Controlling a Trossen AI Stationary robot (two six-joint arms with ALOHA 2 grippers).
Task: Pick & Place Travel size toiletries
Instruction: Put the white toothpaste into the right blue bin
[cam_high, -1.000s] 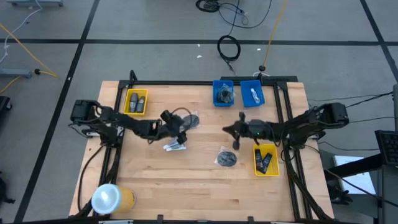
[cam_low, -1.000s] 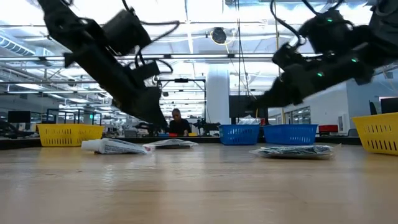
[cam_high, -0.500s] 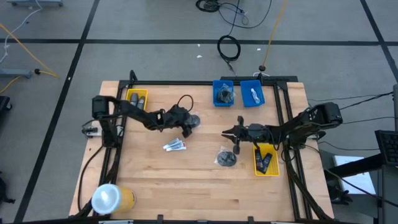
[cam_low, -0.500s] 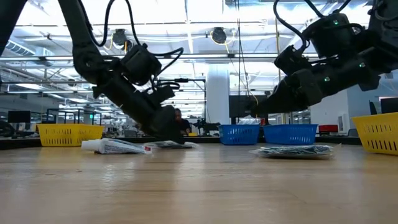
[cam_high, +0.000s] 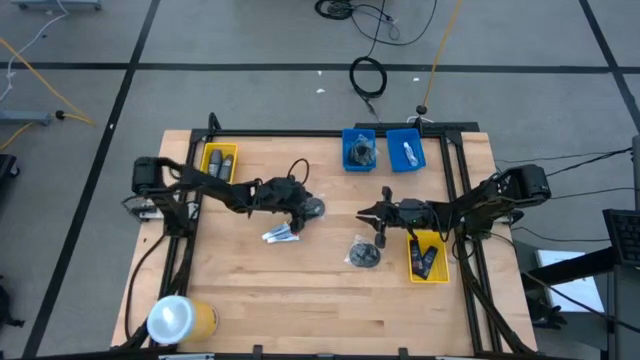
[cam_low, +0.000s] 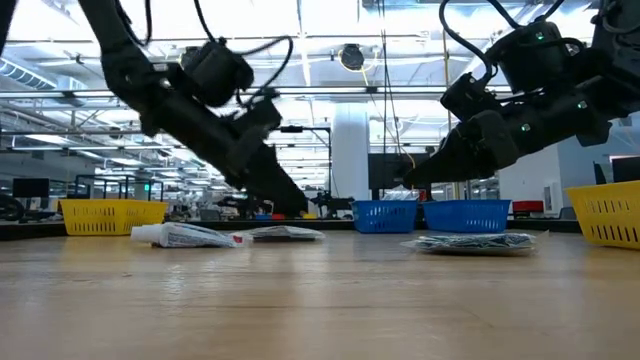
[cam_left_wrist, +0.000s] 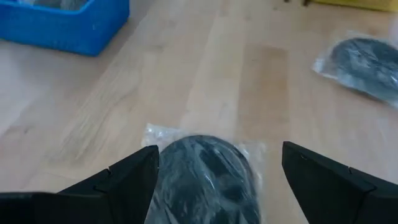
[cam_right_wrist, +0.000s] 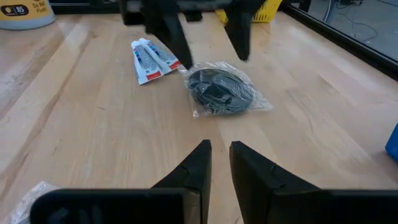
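A round grey disc in a clear bag (cam_high: 313, 208) lies flat on the table. My left gripper (cam_high: 300, 205) is open just above it, with one finger on each side of the disc (cam_left_wrist: 205, 177) and no touch that I can see. The right wrist view shows these fingers astride the bag (cam_right_wrist: 221, 90). Little white tubes (cam_high: 280, 234) lie just near of it. A second bagged disc (cam_high: 365, 255) lies toward the right. My right gripper (cam_high: 366, 213) hovers slightly open above the table between the two discs, holding nothing.
A yellow bin (cam_high: 218, 163) holding dark bottles sits at the far left, and another yellow bin (cam_high: 427, 258) at the right edge. Two blue bins (cam_high: 359, 150) (cam_high: 405, 150) stand at the far edge. A big yellow tub (cam_high: 180, 318) lies in the near left corner.
My left gripper has moved from beside the white tubes toward the far right, coming over the bagged disc with its fingers apart. My right gripper has shifted slightly toward the table's near edge. The toiletries have stayed where they lay.
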